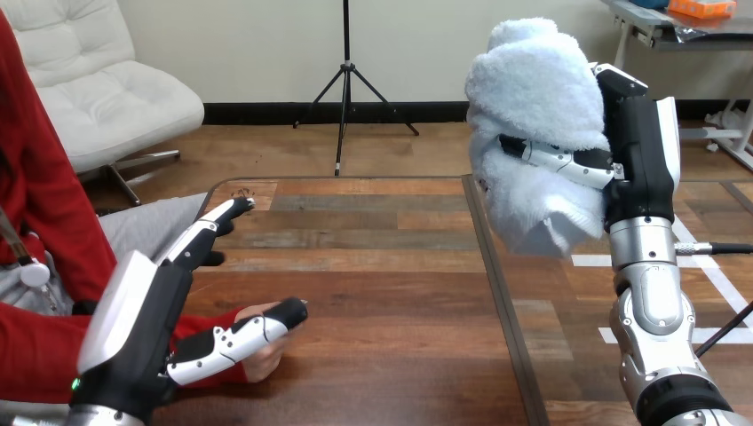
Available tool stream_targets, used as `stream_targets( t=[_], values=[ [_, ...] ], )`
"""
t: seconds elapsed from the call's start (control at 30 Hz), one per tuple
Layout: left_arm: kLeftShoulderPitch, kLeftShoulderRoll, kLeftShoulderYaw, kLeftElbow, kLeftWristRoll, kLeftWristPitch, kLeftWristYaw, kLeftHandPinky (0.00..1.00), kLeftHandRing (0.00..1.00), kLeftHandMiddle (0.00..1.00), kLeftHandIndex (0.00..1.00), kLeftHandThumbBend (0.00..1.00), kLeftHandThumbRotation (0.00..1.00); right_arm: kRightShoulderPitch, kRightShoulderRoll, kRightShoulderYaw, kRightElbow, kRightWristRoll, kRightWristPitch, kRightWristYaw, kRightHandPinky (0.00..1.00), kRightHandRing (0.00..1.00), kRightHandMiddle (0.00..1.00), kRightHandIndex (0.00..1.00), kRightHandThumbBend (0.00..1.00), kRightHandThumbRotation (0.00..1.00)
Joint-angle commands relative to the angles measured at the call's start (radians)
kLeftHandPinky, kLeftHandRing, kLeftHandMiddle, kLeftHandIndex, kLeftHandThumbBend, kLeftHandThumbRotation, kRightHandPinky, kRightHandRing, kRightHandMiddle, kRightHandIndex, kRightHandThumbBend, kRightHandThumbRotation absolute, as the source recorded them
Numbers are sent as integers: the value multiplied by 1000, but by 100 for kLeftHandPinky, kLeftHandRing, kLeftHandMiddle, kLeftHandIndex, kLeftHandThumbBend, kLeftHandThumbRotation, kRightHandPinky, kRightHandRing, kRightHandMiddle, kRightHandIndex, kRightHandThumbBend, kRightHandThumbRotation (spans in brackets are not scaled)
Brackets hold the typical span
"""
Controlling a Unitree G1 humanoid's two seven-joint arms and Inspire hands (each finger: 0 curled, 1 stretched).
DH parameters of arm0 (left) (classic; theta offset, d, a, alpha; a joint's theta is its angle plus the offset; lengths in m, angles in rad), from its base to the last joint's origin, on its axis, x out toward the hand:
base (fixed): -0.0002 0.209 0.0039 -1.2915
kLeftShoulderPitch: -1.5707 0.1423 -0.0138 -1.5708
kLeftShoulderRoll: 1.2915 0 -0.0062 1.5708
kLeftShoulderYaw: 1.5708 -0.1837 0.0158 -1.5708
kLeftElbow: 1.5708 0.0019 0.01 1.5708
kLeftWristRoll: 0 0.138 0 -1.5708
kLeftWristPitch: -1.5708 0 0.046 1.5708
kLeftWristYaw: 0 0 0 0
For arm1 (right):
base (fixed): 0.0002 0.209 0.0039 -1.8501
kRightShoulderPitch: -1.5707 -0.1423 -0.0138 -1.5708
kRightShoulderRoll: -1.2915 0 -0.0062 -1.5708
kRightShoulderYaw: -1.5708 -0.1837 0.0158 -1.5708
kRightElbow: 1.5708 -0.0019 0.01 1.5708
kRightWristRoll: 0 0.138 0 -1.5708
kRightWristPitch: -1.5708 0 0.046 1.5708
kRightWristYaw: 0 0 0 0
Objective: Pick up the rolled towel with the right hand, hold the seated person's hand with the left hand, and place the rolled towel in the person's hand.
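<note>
High at the view's right, above the worktop, the rolled towel was clasped by the right hand, fingers curled round it. Low at left, the left hand lay straight-fingered, its thumb held above the person's hand.

The person's hand lies mostly hidden behind the left hand; the rolled towel covers part of the right hand.
</note>
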Motion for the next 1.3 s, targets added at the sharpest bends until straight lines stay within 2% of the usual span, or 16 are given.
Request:
stream_targets(
  t=[0.0,0.33,0.6,0.83,1.27],
  values=[
    [-58,30,12,8,88,22,57,71,85,90,89,95,70,-38,-13,-20,-32,23,-7,18,25,29,36,41,80,0],
    [-93,70,4,61,155,28,95,70,84,89,89,95,68,-34,-16,-24,-39,32,10,38,25,29,36,41,80,0],
    [-124,97,-3,110,181,28,118,73,85,89,89,95,67,-32,-19,-26,-44,38,17,51,25,29,36,40,81,0],
    [-149,128,-13,136,241,59,125,76,86,89,89,95,65,-32,-24,-28,-43,34,18,56,25,29,36,40,81,0],
    [-187,168,-26,171,299,89,137,74,82,85,84,97,52,-27,-34,-25,-50,24,28,55,23,29,36,41,81,0]
  ],
)
